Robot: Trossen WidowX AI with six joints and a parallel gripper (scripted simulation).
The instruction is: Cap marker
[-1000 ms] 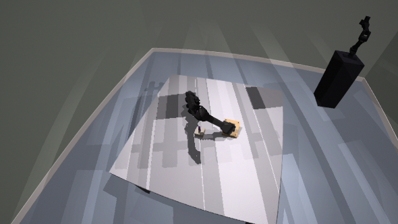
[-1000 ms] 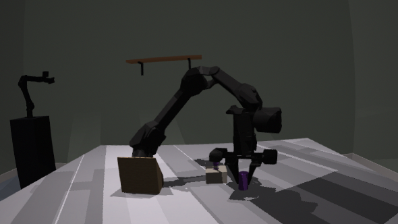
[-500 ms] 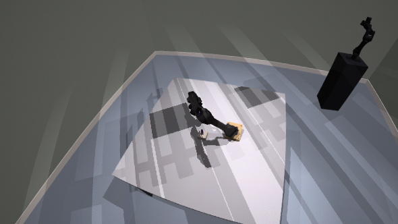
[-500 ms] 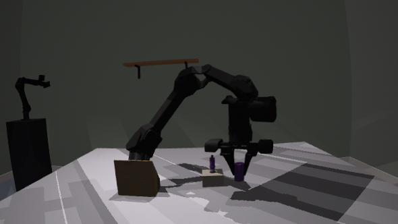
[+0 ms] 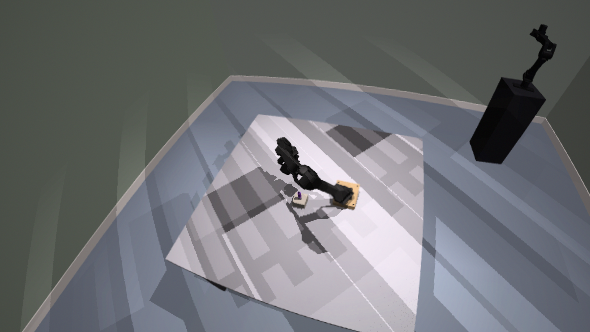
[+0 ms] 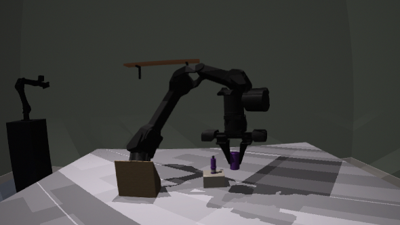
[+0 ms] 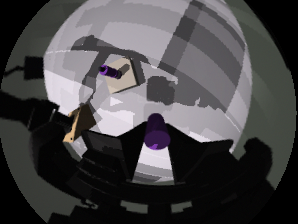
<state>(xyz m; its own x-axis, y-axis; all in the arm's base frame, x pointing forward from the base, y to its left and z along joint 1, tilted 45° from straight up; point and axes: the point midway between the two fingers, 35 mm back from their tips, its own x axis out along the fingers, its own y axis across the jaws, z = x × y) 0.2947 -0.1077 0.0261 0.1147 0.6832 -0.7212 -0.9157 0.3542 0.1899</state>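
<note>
The purple marker [image 5: 299, 195] [image 6: 213, 164] [image 7: 110, 71] stands upright in the pale holder block [image 5: 300, 201] [image 6: 213, 182] [image 7: 124, 81], its dark tip bare and upward. My gripper [image 6: 234, 162] [image 7: 156, 125] points down and is shut on the purple cap [image 6: 234, 160] [image 7: 157, 132]. The cap is upright between the fingertips and held above the table. In the exterior view the cap is to the right of the marker, apart from it, at about the marker's height. In the top view the arm hides the cap.
The arm's base stands by a wooden block [image 5: 354, 195] [image 6: 137, 179] [image 7: 80, 124], to the left of the holder block in the exterior view. A second arm on a black pedestal [image 5: 507, 121] [image 6: 30, 152] stands off the table. A brown shelf [image 6: 162, 63] shows behind.
</note>
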